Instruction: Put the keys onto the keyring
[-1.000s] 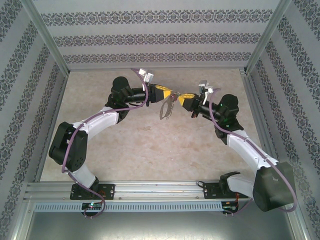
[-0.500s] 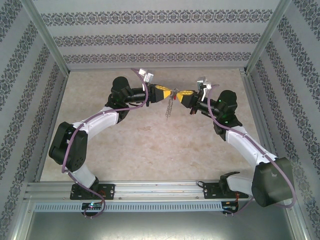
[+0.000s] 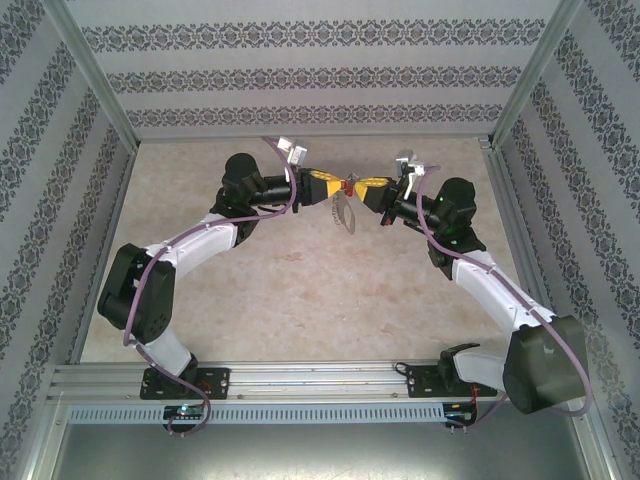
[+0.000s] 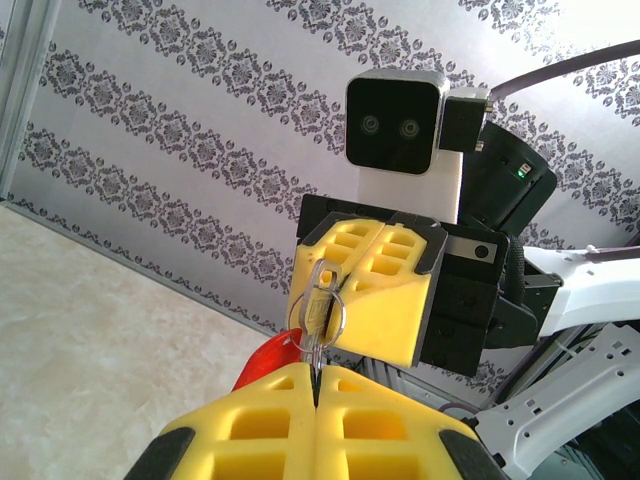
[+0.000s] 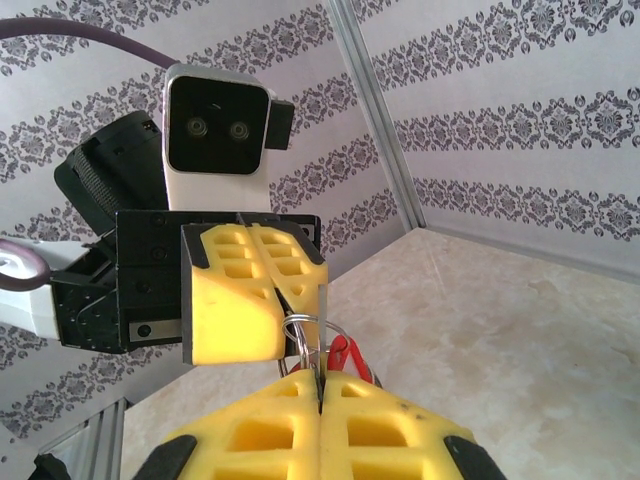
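1. Evidently both pincers meet tip to tip in mid-air, well above the desk (image 3: 300, 290); the left pincer (image 3: 333, 187) is clenched on thin metal of the keyring (image 3: 345, 212), whose grey loop hangs below the meeting point.
2. The right pincer (image 3: 360, 187) is clenched too, nipping a silvery clip (image 4: 318, 292) with a wire ring at the keyring's edge; exactly which part each side holds is hard to tell.
3. The key (image 3: 349, 190) dangles between the tips; in the left wrist view its red head sits just beside that pincer's own pads.
4. My judgement of the loop: light, stiff, smooth metal, apt to swivel or slip between flat pads; best held on its flat face near the clips.
5. My judgement of the key: tiny and light; take it by the red plastic head, leaving the shaft free; the clips look springy and delicate, so use gentle force.
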{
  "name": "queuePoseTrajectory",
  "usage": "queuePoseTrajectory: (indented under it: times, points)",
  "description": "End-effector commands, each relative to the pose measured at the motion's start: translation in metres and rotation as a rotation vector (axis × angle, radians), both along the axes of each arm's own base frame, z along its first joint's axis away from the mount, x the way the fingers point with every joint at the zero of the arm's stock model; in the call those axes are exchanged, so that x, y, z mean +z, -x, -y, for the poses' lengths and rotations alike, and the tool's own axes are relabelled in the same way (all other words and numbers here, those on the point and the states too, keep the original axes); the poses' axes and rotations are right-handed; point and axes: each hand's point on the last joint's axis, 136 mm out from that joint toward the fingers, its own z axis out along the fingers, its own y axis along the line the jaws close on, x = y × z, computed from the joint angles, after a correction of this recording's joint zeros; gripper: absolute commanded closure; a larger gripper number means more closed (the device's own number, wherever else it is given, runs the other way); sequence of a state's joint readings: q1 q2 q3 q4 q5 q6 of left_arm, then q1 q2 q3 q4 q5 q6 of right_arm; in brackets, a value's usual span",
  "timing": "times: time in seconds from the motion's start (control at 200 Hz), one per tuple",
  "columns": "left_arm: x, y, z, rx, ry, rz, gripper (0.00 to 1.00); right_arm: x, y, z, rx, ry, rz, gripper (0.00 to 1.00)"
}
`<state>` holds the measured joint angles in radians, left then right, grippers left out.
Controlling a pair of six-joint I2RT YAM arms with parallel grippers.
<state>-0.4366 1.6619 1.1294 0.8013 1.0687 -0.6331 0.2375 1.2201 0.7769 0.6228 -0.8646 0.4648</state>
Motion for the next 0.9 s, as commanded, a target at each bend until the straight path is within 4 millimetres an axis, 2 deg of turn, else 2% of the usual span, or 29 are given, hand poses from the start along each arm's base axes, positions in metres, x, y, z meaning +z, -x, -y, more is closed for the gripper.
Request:
queuePoseTrajectory:
  times: [0.0,0.18,0.495,0.705,0.894]
  points:
    - [0.011,0.001,0.001,-0.007,0.021,0.050,1.00,0.033,0.004,0.004,-0.011,-0.017,0.109,1.00]
    - [0.013,0.001,0.002,-0.009,0.023,0.051,1.00,0.032,0.007,0.000,0.008,-0.014,0.103,1.00]
    - [0.013,0.000,0.004,-0.009,0.020,0.050,1.00,0.011,0.014,-0.017,0.064,0.033,0.069,1.00]
    - [0.013,0.001,0.004,-0.010,0.017,0.049,1.00,0.007,0.012,-0.015,0.041,0.050,0.067,1.00]
    - [0.013,0.000,0.004,-0.009,0.016,0.051,1.00,0.013,0.010,-0.007,0.009,0.049,0.080,1.00]
